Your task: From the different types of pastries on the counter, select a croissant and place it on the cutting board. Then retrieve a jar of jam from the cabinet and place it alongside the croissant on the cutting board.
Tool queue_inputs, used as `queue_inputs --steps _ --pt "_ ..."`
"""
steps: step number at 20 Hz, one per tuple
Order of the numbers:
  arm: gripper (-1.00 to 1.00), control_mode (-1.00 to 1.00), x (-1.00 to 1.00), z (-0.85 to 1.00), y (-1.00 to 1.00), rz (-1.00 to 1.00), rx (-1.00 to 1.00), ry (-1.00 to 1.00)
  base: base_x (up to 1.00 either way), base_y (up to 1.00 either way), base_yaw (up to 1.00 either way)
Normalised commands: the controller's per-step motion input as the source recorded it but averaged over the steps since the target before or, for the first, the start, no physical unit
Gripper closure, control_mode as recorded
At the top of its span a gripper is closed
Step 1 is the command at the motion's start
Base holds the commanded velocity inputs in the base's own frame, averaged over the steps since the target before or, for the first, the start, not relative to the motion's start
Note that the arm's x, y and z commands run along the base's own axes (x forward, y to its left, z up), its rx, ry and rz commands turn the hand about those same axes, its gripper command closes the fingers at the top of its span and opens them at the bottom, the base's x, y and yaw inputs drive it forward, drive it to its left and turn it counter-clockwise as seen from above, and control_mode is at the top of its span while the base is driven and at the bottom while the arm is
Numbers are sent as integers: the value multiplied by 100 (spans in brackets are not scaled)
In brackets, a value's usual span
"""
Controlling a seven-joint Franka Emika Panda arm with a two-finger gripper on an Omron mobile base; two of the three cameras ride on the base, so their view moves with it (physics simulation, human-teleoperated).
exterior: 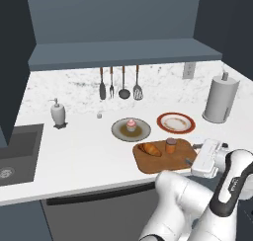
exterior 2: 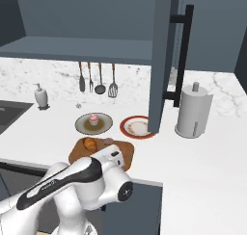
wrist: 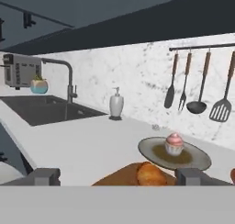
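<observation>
Our two-finger gripper (wrist: 117, 177) hangs with jaws spread wide and empty, low at the counter's front edge just before the brown wooden cutting board (exterior: 184, 147). We see the golden-brown croissant (exterior: 150, 149) and the small orange-brown jam jar (exterior: 170, 145) side by side on that board. Behind it, the pink-frosted cupcake (exterior: 131, 125) sits on a round grey plate (exterior: 118, 131), with bare white marble-look counter (exterior: 79, 151) to the left.

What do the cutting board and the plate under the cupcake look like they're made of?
The cutting board looks like wood: warm brown, matte, with faint grain-like streaks. The plate under the cupcake looks like glazed ceramic or dull metal: grey-olive rim and a darker brownish centre. The render leaves that open.
</observation>
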Motion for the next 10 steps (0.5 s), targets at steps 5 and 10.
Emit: queue_inputs --steps 5,10 --pt "-100 -100 -56 57 38 0 -6 -18 0 0 0" --pt "-100 -100 -49 82 59 -1 -7 -26 0 0 0"
